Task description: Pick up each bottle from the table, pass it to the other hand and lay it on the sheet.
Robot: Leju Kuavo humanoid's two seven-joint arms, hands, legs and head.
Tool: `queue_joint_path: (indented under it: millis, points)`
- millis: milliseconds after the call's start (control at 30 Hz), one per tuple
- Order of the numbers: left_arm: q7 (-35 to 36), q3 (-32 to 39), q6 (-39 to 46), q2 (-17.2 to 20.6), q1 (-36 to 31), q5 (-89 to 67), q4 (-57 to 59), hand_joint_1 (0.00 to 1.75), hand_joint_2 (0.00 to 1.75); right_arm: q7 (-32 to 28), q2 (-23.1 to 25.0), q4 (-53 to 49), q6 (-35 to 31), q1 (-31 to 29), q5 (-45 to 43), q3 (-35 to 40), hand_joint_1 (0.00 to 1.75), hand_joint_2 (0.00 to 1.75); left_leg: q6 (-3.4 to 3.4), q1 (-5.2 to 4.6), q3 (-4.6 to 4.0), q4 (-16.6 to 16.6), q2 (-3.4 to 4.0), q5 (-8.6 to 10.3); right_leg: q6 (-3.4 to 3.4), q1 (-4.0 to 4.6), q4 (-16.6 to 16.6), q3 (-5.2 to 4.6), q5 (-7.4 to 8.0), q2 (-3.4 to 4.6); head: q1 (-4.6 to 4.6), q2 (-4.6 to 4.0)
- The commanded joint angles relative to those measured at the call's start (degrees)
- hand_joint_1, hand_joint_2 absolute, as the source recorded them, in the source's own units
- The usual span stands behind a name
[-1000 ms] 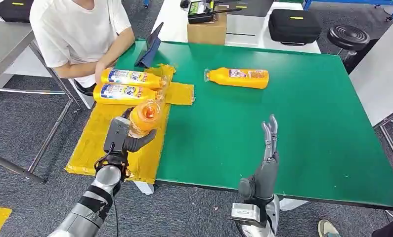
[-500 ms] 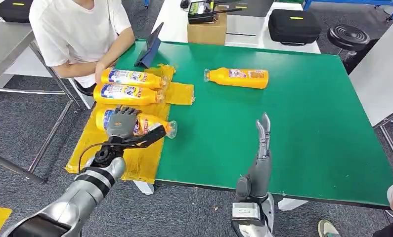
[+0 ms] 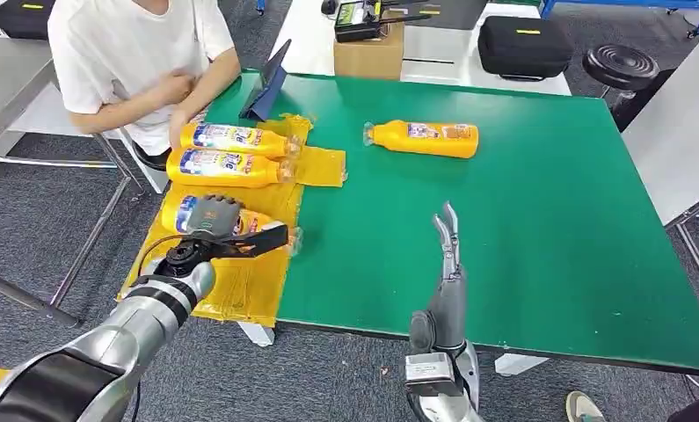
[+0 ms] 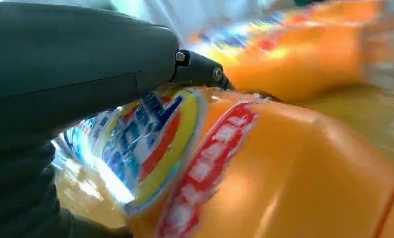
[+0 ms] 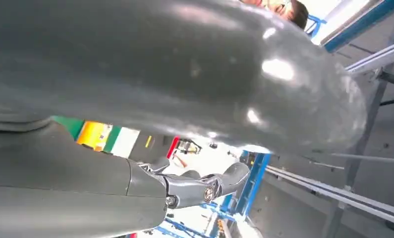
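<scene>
Nearest the camera, the robot's right hand (image 3: 448, 255) stands upright over the near edge of the green bench (image 3: 521, 229), its fingers (image 3: 445, 227) straight, close together and holding nothing. To the left, the left hand (image 3: 212, 230) reaches over the yellow sheet (image 3: 240, 286) and lets go of a third orange bottle (image 3: 240, 221) lying on its side, fingers over the labelled body and the thumb stretched toward the neck; the wrist view shows the label pressed close against the palm. The bottle appears to rest on the sheet, so the step in hand looks like the release: best done by letting the fingers spread only once the bottle lies flat, then lifting straight up so it does not roll. Just beyond it, two more bottles (image 3: 227, 167) lie side by side on the sheet. Farther across the bench, a last bottle (image 3: 425, 138) lies alone, well apart from both hands. A seated person (image 3: 134, 61) is at the far left corner.
</scene>
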Motion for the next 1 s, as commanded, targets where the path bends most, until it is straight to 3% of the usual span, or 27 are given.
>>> queue_joint_path:
  millis: [33,600,733,867,1000]
  points:
    - [-17.66,13.91,-15.68,-4.1,-0.47,20.53,0.47,0.0,1.75,0.11,-1.86,3.21,0.8,-2.31,-2.06,2.85,0.0,0.0,-0.05,0.05,0.13,0.01,0.03,-0.06,-0.09,0.06,-0.03,0.16,-0.05,-0.02,0.02,0.0]
    - [-17.62,14.49,-18.07,-3.23,-0.18,27.24,-0.03,0.0,1.75,0.11,-2.39,5.02,-0.69,-3.74,-3.52,5.45,0.0,0.0,-0.09,0.1,0.3,0.03,0.16,-0.15,-0.14,0.12,-0.02,0.31,-0.09,0.08,0.02,0.0]
    - [-21.09,15.35,-16.22,-2.63,1.33,30.03,-0.63,0.0,1.75,0.11,-2.74,5.09,-1.79,-3.54,-4.06,5.55,0.0,0.0,-0.07,0.07,0.22,-0.04,0.16,-0.08,-0.1,0.07,-0.05,0.22,-0.03,0.11,0.02,0.0]
    - [-30.68,18.65,-15.0,-5.29,9.57,43.65,-17.53,0.0,1.75,0.11,-3.31,3.97,-4.35,-2.47,-4.61,6.4,0.0,0.0,-0.07,0.06,0.26,-0.06,0.15,-0.09,-0.11,0.07,-0.08,0.27,-0.04,0.1,0.0,0.0]
    - [-30.58,16.46,-22.96,-7.42,20.22,64.61,-40.66,0.0,1.75,0.11,-1.12,0.37,-6.69,0.11,-1.38,3.0,0.0,0.0,-0.06,0.07,0.26,0.01,0.08,-0.19,-0.12,0.09,-0.03,0.28,-0.16,0.0,0.02,0.0]
